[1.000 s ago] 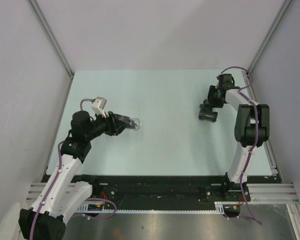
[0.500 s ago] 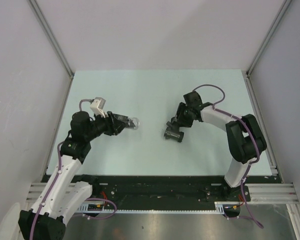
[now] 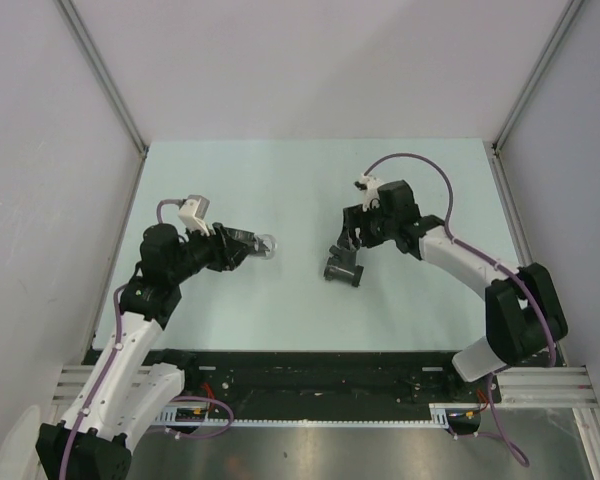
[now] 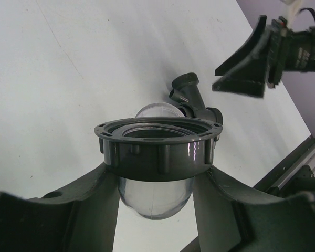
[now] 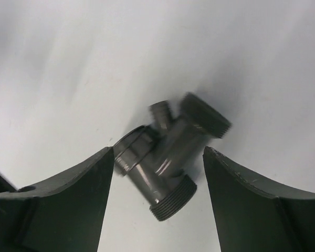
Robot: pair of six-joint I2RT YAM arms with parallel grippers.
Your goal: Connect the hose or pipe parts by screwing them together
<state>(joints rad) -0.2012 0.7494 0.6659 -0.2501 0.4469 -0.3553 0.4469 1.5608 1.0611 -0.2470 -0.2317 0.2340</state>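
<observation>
A dark grey T-shaped pipe fitting (image 3: 343, 268) (image 5: 170, 155) lies on its side on the pale table, mid-table, with threaded ends showing. My right gripper (image 3: 353, 240) (image 5: 157, 153) hovers just over it, open. The fitting sits below the fingers; the left fingertip is at its small end and a gap shows on the right. My left gripper (image 3: 252, 247) (image 4: 156, 170) is shut on a dark ring nut (image 4: 157, 147) that carries a clear dome (image 4: 155, 197) (image 3: 268, 245), held above the table left of the fitting (image 4: 191, 100).
Grey walls with metal posts (image 3: 105, 80) enclose the table on three sides. The black base rail (image 3: 310, 375) runs along the near edge. The right arm's purple cable (image 3: 420, 165) loops above its wrist.
The right arm swung from the far right corner to the table's middle with the fitting, set it down and spread its jaws. The left arm and its ring nut stayed still.
</observation>
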